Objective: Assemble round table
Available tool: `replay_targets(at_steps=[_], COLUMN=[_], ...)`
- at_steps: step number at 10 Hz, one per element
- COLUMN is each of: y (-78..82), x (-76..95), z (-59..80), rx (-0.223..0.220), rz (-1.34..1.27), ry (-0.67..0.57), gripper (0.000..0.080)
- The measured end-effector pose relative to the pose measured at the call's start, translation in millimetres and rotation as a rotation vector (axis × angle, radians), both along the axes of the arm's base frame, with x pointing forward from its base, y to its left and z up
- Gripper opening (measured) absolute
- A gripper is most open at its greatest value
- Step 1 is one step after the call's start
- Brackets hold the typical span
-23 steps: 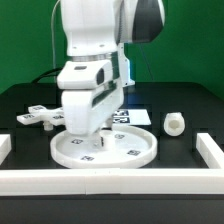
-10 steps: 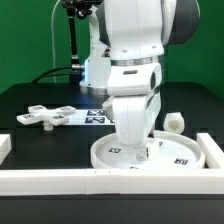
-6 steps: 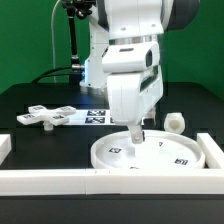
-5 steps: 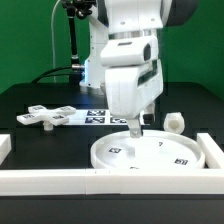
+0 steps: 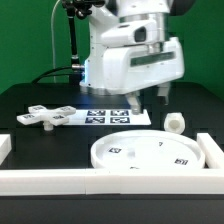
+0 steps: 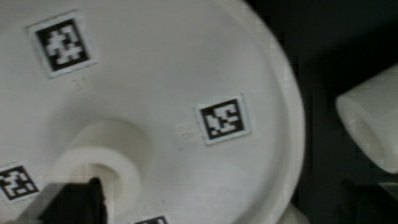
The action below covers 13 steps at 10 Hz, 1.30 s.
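Two views of one moment in the assembly of the round table. The large flat disc [image 5: 150, 152] lies face-up on the black table [image 5: 35, 145], toward the exterior view's right. Its edge is close to the white front wall [image 5: 100, 181] and the right-hand wall [image 5: 212, 150]. The short post [image 5: 174, 124] lies on its side just behind the disc's far right rim; whether the two touch cannot be told. The cross-shaped foot [image 5: 45, 117] lies flat, well apart from the disc, at the exterior view's left. The marker board [image 5: 112, 117] lies behind the disc, between the foot and the post.

The gripper [image 5: 147, 98] hangs clear above the disc's far side. Its jaws are spread wide, and nothing is held between them.

The wrist view alone shows the disc's surface closely: separate square tags [image 6: 222, 117] and a raised central hub [image 6: 111, 178] with a dark socket. Part of the post [image 6: 374, 110] shows at the edge of that picture, with a dark gap of table between it and the disc's rim. Dark blurred shapes in two corners appear to be the fingertips [image 6: 75, 200]. Only the exterior view shows the foot, the marker board, the walls and the arm's body.
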<state>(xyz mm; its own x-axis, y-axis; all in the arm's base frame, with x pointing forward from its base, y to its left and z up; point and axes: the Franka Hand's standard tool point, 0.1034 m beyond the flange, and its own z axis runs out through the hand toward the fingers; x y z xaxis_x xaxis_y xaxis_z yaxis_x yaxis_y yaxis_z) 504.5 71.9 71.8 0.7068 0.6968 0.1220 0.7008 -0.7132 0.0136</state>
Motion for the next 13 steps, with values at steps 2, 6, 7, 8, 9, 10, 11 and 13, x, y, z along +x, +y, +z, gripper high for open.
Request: replay_targets(at_steps=[2,6,7,8,9,10,11,13], y=[-2.5,-7.6,-7.5,0.7,10.7,16.4,16.4,17.6], x=[0.3,-2.4,-12.8,-21.2,-23.3,-23.1,-23.4,-24.1], z=[-0.8,-4.2,-7.3,-9.5,-10.6,-12.8,-13.1,-13.4], rx=[0.001,0.041,0.066,0.084,0.099,0.117,0.125,0.141], rz=[-0.014,-0.278,-0.482,-0.656,-0.755,-0.832,-0.878,-0.986], ry=[0.002,0.009,0.024,0.053,0.064,0.065,0.072,0.088], gripper=[0.0649,0.0649,0.0649,0.0649,0.0649,0.0649,0.0649,0.0649])
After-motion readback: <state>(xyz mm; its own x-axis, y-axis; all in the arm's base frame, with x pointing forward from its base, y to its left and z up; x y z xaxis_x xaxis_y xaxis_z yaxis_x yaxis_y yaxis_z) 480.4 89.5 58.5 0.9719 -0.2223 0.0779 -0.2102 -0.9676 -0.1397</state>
